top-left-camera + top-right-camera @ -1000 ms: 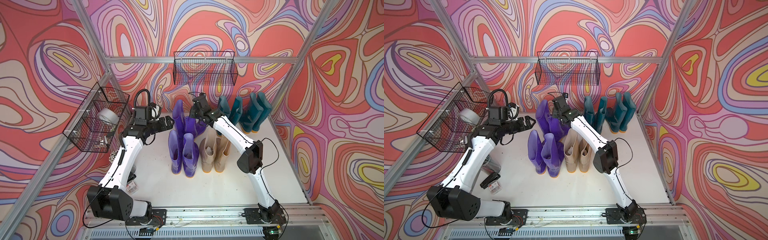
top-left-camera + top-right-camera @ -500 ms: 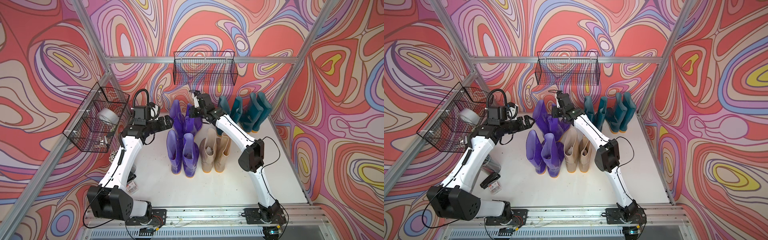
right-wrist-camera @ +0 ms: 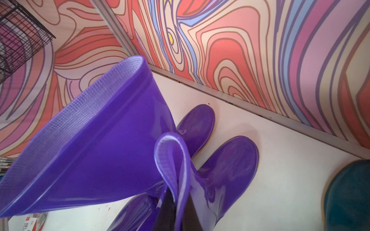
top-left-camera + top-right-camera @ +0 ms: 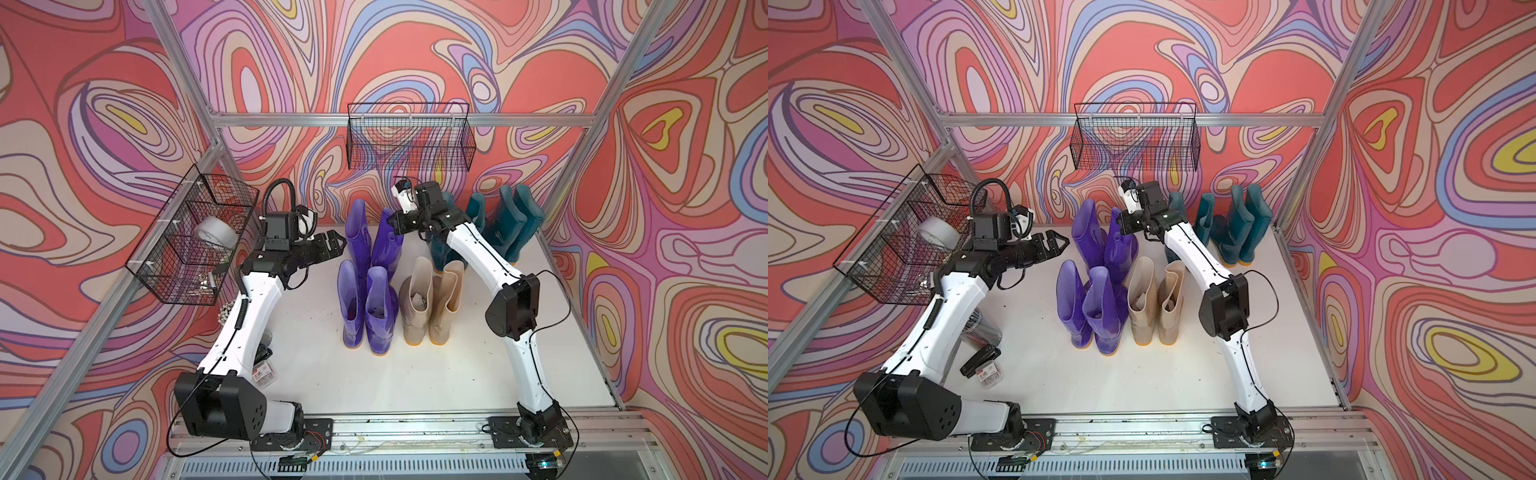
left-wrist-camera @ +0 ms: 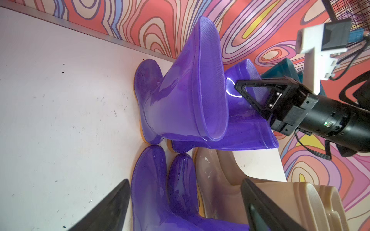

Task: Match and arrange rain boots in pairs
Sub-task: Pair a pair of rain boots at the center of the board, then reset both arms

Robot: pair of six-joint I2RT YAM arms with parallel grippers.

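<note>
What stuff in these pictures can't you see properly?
Teal boots: in both top views the right arm covers some, so their count is unsure.
Right gripper: its wrist view shows only dark slivers behind the pinched purple boot cuff.
Wire basket: shiny bits at its bottom are too small to name.
Beige boots: pale stuffing inside, unidentifiable.
Left gripper: fingers cut off by its wrist view's edge.

The right arm (image 4: pixel 478 253) hides much of two teal boots (image 4: pixel 436 249) in both top views.
</note>
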